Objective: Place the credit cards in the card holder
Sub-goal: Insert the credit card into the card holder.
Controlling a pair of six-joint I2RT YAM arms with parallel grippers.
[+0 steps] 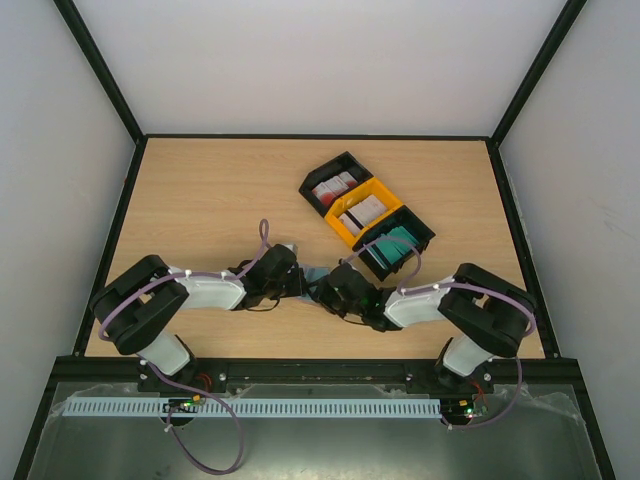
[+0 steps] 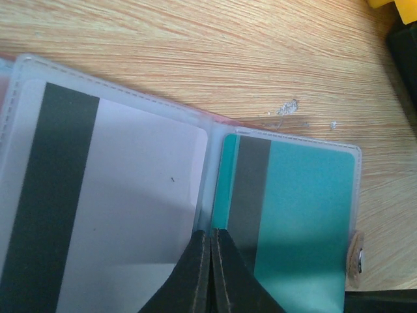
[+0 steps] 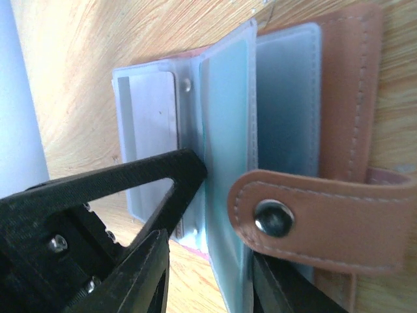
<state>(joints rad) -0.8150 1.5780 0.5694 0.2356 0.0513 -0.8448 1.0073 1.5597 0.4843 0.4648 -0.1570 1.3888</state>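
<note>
Seen from above, both arms reach inward and meet at the lower middle of the frame. The left gripper (image 1: 287, 281) and the right gripper (image 1: 345, 290) are nose to nose over the light wooden table (image 1: 200, 200). The reddish-brown leather folding card holder (image 3: 348, 98) lies open on the table between them, almost wholly hidden in that view.

In the left wrist view, the left gripper's black fingers (image 2: 189, 274) are pressed tight together with nothing between them. Their tips sit on the fold between two clear plastic sleeves. The sleeve at the left of the frame holds a whitish-grey card (image 2: 143, 215) with a dark stripe. The sleeve at the right holds a teal card (image 2: 306, 215) with a grey stripe.

In the right wrist view, the right gripper's fingers (image 3: 156, 179) stand partly apart. One is at the bottom edge, left of a sleeve leaf. The other, at the bottom edge, is mostly hidden behind the brown strap (image 3: 326, 228) and its round metal snap (image 3: 273, 217). Clear sleeve leaves stand in the gap, and I cannot tell whether either finger grips one.

At the upper right of the overhead view three small trays touch in a diagonal row:
- A black tray (image 1: 322, 168) holds red-and-white cards (image 1: 328, 192).
- A yellow tray (image 1: 340, 228) holds whitish-grey cards (image 1: 362, 210).
- A second black tray (image 1: 425, 232) holds teal cards (image 1: 393, 246).
</note>
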